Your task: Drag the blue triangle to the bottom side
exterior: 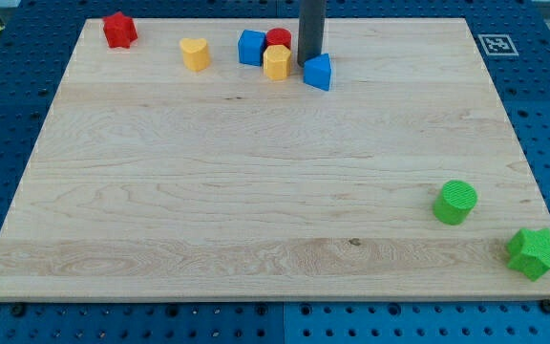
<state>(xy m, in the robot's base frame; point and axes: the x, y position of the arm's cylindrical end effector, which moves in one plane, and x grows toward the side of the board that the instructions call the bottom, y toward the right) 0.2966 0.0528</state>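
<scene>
So the tip [309, 63] is sitting right behind the blue triangle [319, 73], touching it. It's gripping nothing, just a bare rod near the board's [256, 191] top.

The blue triangle [318, 72] sits near the top of the table [256, 191]. Below it the wood is bare all the way down to the bottom edge. My tip [309, 62] stands just above it on its left. Left of it crowd a yellow block [277, 62], a red block [278, 38] and a blue block [251, 47]. Far below on its right wait a green cylinder [455, 202] and a green star [534, 252].
</scene>
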